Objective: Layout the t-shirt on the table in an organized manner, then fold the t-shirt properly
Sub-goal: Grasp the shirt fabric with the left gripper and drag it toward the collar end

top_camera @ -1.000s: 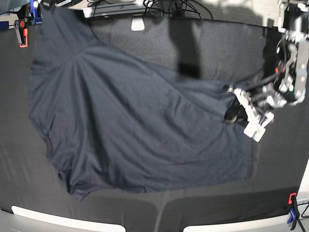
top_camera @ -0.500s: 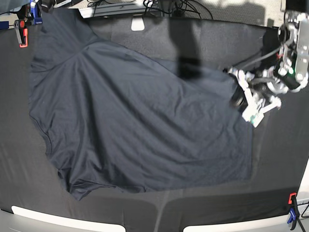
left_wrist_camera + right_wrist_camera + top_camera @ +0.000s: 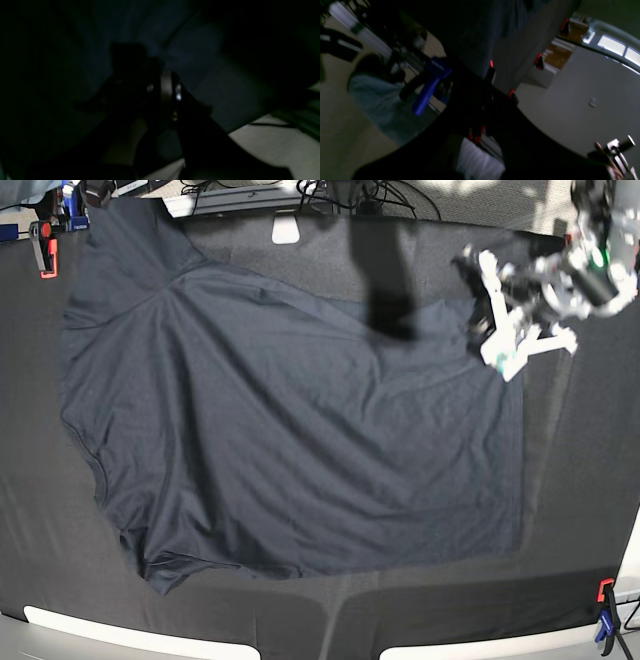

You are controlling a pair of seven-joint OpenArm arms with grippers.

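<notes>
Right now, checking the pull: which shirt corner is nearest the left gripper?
The base view's upper-right corner of the t-shirt, at the left gripper; all others lie far off.

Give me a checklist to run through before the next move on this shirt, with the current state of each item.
1. t-shirt lies fully on the table: not ok, its top-left corner reaches the far edge.
2. Shirt spread flat: not ok, the lower-left hem is bunched.
3. left gripper has hold of the shirt's right corner: ok, the corner moves with it.
4. Right gripper position: at the shirt's top-left corner, at the edge of the base view.
5. Collar and sleeves identifiable: cannot tell.
</notes>
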